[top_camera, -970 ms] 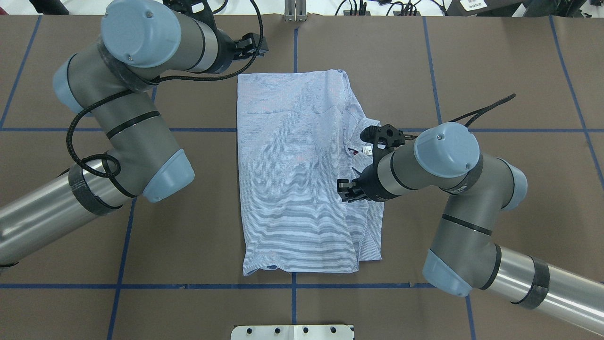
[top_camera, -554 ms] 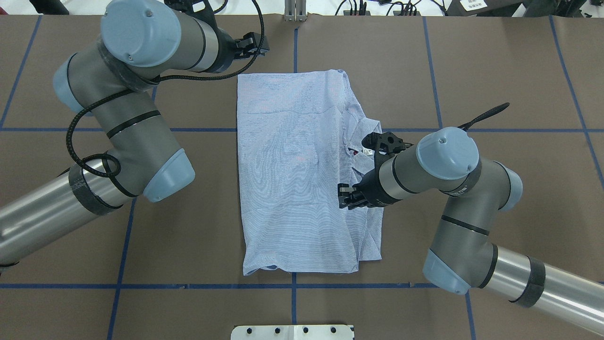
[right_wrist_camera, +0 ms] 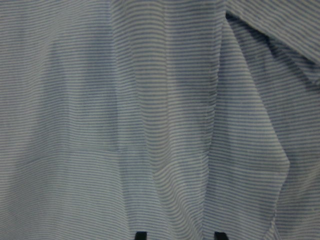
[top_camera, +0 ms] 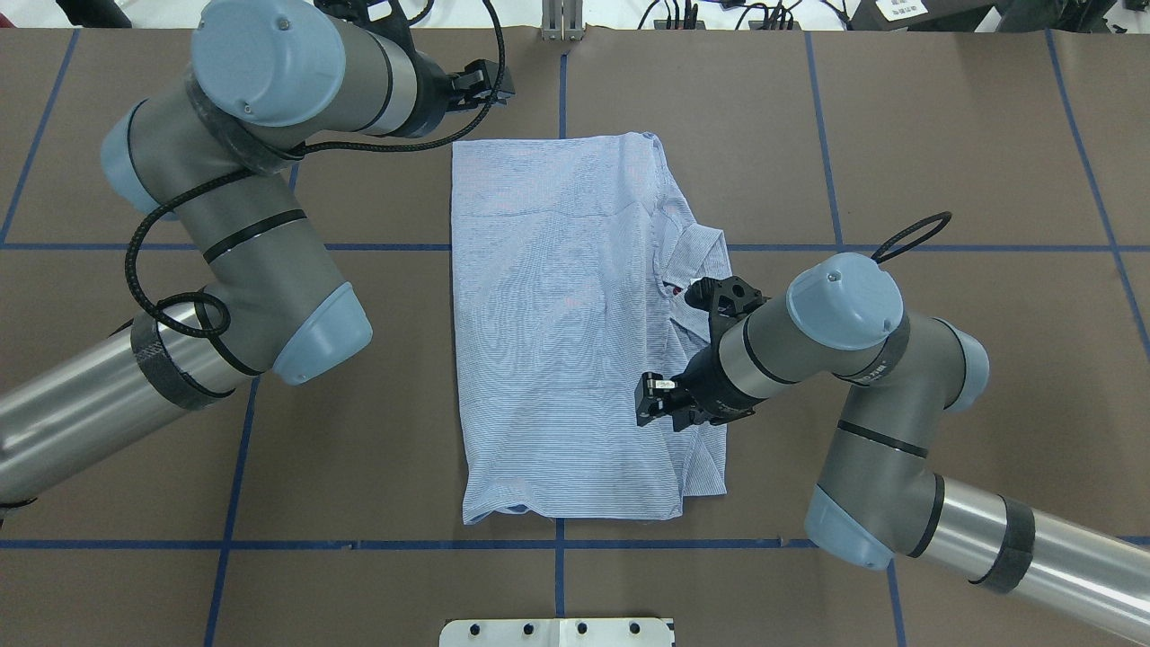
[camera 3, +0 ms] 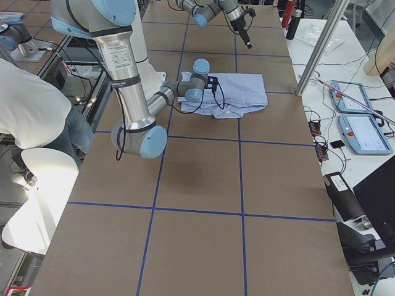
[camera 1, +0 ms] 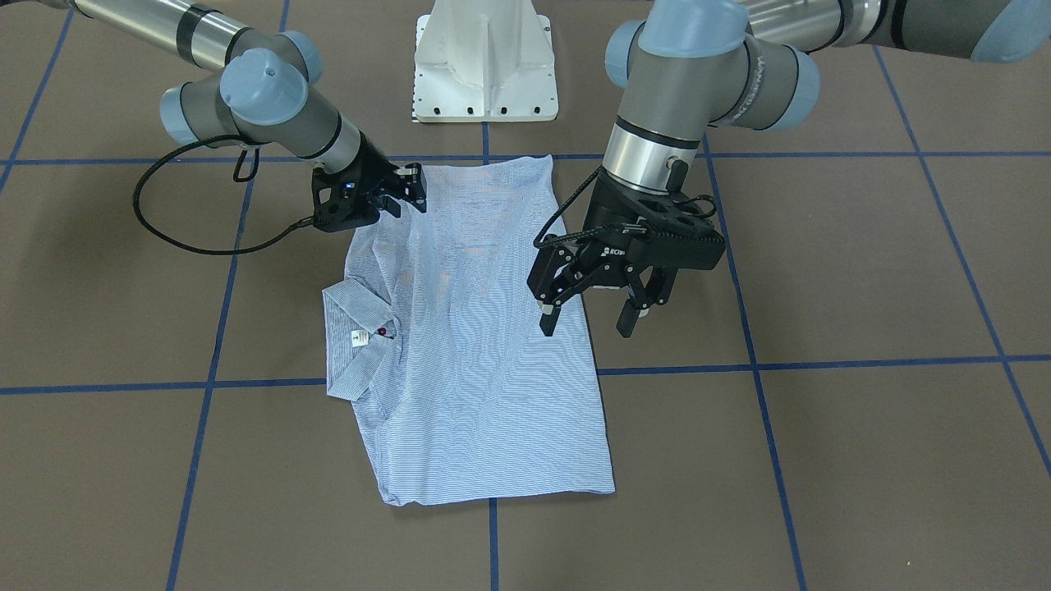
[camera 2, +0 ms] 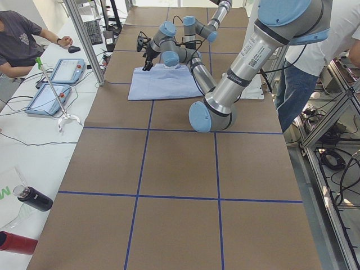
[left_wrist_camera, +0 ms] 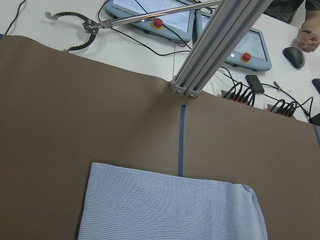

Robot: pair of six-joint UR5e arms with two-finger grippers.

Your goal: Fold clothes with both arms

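— Brown tabletop (top_camera: 898, 135) with blue tape lines (top_camera: 359, 545); the striped shirt (top_camera: 557, 341) lies folded flat at its middle, collar (top_camera: 696, 256) on the robot's right.
— Yes; left tool (camera 1: 586, 326) hangs spread beyond the shirt's far edge; right tool (camera 1: 413, 190), fingers (right_wrist_camera: 141, 236) apart, sits low over the right side.

Soft, matt, finely striped light-blue cloth shirt (top_camera: 548, 341) beneath the matt black plastic right gripper (top_camera: 645, 406); matt brown paper tabletop (top_camera: 943, 135) around.

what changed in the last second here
The right gripper moved toward the robot's base along the collar side of the shirt, jaws open and holding nothing. The left gripper stayed put and open, and the shirt lies as it did before.
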